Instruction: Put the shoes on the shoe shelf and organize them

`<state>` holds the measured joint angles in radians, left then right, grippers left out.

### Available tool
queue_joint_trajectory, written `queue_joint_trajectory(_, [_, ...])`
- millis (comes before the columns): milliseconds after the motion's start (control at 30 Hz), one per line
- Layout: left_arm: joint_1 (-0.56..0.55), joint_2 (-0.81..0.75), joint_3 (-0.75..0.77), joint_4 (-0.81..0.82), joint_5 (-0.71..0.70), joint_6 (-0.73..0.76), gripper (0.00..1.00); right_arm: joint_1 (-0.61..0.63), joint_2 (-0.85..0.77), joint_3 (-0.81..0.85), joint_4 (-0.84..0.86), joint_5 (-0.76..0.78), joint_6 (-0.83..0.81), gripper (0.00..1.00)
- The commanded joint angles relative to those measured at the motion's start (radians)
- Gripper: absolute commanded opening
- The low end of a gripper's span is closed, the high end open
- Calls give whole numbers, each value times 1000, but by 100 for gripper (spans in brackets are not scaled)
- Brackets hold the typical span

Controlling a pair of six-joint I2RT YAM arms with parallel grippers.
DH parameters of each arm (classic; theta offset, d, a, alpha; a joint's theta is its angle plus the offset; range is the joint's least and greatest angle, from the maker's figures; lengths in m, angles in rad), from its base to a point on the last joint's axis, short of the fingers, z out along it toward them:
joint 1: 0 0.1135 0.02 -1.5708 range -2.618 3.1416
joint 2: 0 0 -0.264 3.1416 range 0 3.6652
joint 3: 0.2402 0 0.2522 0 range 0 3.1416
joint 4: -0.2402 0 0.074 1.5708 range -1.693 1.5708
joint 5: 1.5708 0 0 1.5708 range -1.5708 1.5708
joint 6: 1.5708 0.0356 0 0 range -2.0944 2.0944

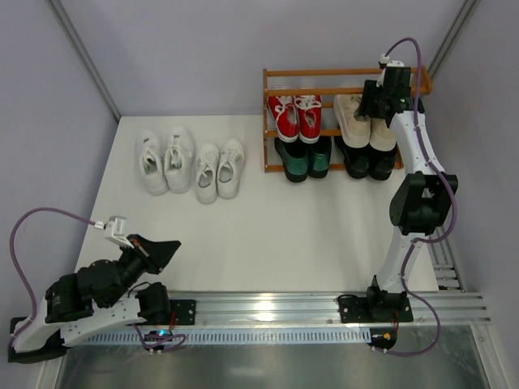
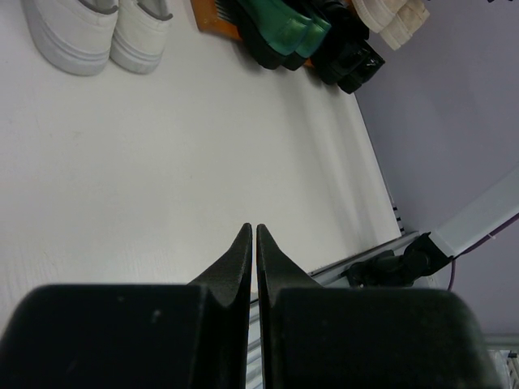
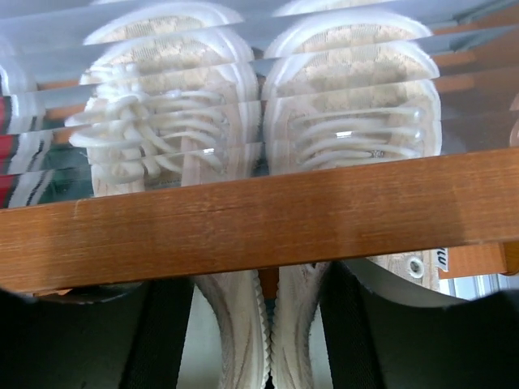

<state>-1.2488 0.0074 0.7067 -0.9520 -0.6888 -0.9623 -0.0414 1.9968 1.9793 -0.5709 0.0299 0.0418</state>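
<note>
Left claw point(image 2: 252, 232): my fingers together, above table point(image 2: 162, 162).
Right claw point(image 3: 258, 324): my fingers apart, astride cream shoes point(image 3: 268, 138), right end of shelf point(image 3: 243, 223).

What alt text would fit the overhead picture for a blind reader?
A wooden shoe shelf holds red sneakers, green loafers, cream shoes and black loafers, with the right tool above the cream pair. Two white sneaker pairs stand on the table.

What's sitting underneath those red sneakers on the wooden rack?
A pair of dark green loafers sits on the tier below the red sneakers, near ends poking out of the shoe shelf. Their far ends are covered from above, so they cannot be seen.
</note>
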Motion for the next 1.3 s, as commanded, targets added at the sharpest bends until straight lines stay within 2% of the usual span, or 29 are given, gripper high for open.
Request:
queue_joint_trajectory(0, [2, -37, 22, -1, -28, 0, 0, 8, -61, -22, 178, -12, 44, 61])
queue_joint_trajectory(133, [2, -40, 23, -1, -28, 0, 0, 8, -99, -49, 183, -8, 49, 64])
queue_joint_trajectory(267, [2, -41, 23, -1, -29, -1, 0, 8, -182, -161, 241, -4, 69, 68])
queue_joint_trajectory(400, [2, -40, 25, -1, -32, 2, 0, 8, -292, -255, 293, 2, 89, 69])
queue_joint_trajectory(633, [2, -17, 39, 7, -44, 8, 0, 21, -478, -430, 241, 13, 185, 69])
queue_joint_trajectory(700, [2, -11, 57, 6, -46, 13, 1, 41, -554, -552, 262, 31, 199, 70])
queue_joint_trajectory(767, [2, 28, 69, -1, -48, 17, 5, 157, -709, -707, 305, 65, 185, 73])
queue_joint_trajectory(800, [2, 43, 74, -4, -48, 17, 14, 197, -766, -749, 334, 70, 172, 75])
queue_joint_trajectory(867, [2, 54, 83, -10, -51, 17, 22, 309, -874, -838, 348, 107, 153, 77])
queue_joint_trajectory(900, [2, 63, 85, -8, -54, 17, 38, 416, -892, -852, 345, 105, 148, 77])
queue_joint_trajectory(967, [2, 72, 89, -13, -58, 14, 56, 526, -905, -870, 342, 131, 161, 80])
queue_joint_trajectory(1000, [2, 72, 92, -14, -58, 10, 69, 569, -894, -870, 344, 134, 167, 80])
queue_joint_trajectory(1033, [2, 77, 94, -14, -60, 8, 74, 640, -877, -867, 350, 140, 176, 81])
queue_joint_trajectory(1100, [2, 78, 97, -22, -61, -4, 84, 690, -799, -852, 387, 145, 196, 82])
queue_joint_trajectory(1200, [2, 74, 100, -42, -64, -22, 96, 773, -634, -763, 376, 145, 202, 82])
queue_joint_trajectory(1267, [2, 62, 100, -51, -63, -35, 99, 829, -540, -670, 376, 149, 201, 82])
